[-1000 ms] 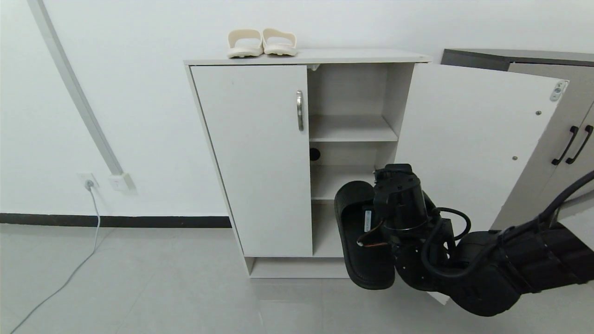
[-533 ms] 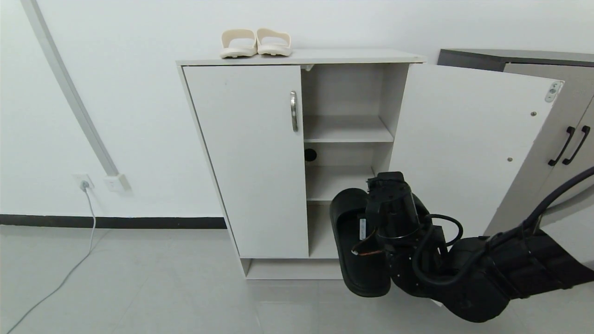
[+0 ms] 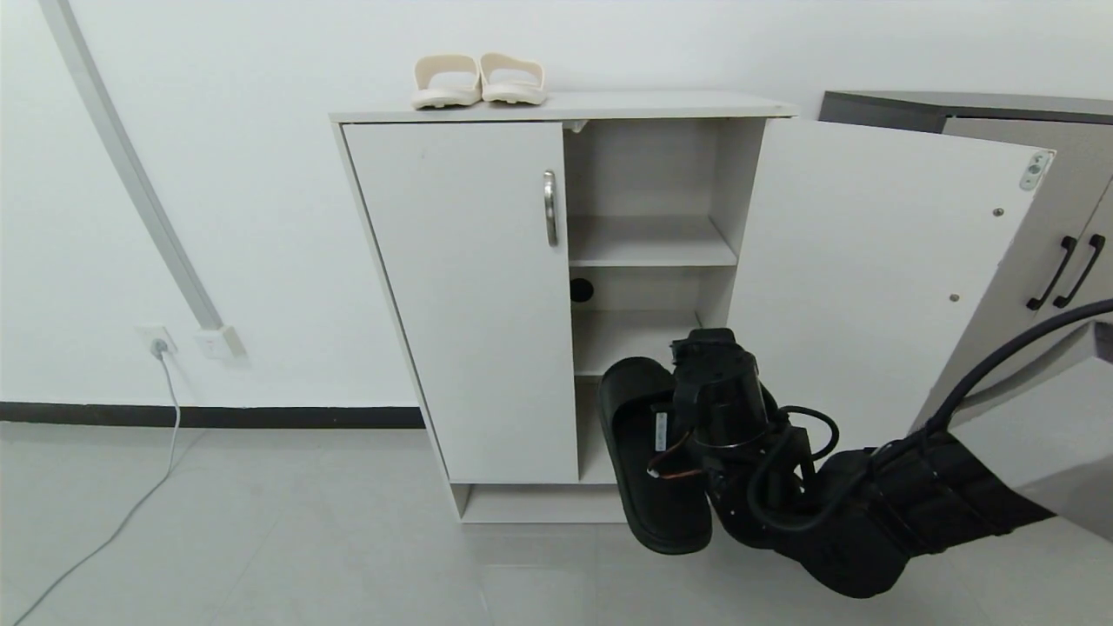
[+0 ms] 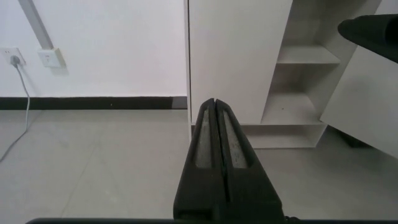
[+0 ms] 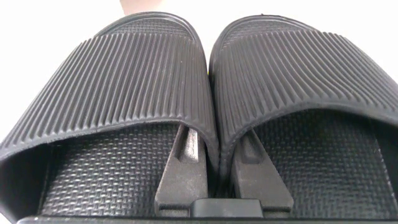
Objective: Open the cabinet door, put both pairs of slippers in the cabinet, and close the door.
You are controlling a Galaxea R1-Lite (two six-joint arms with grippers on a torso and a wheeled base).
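A white cabinet stands against the wall, its left door shut and its right door swung wide open. A pair of cream slippers rests on its top. My right gripper is shut on a pair of black slippers, held side by side in front of the open lower shelves. In the right wrist view its fingers pinch the adjoining inner edges under the black slippers' ribbed straps. My left gripper is shut and holds nothing, low over the floor facing the cabinet.
A grey cabinet with black handles stands behind the open door. A wall socket with a grey cable trailing over the floor is at the left. The tiled floor before the cabinet is bare.
The right arm has carried the black slippers left and slightly lower, nearer the open compartment. The head camera shifted a little between the first two frames.
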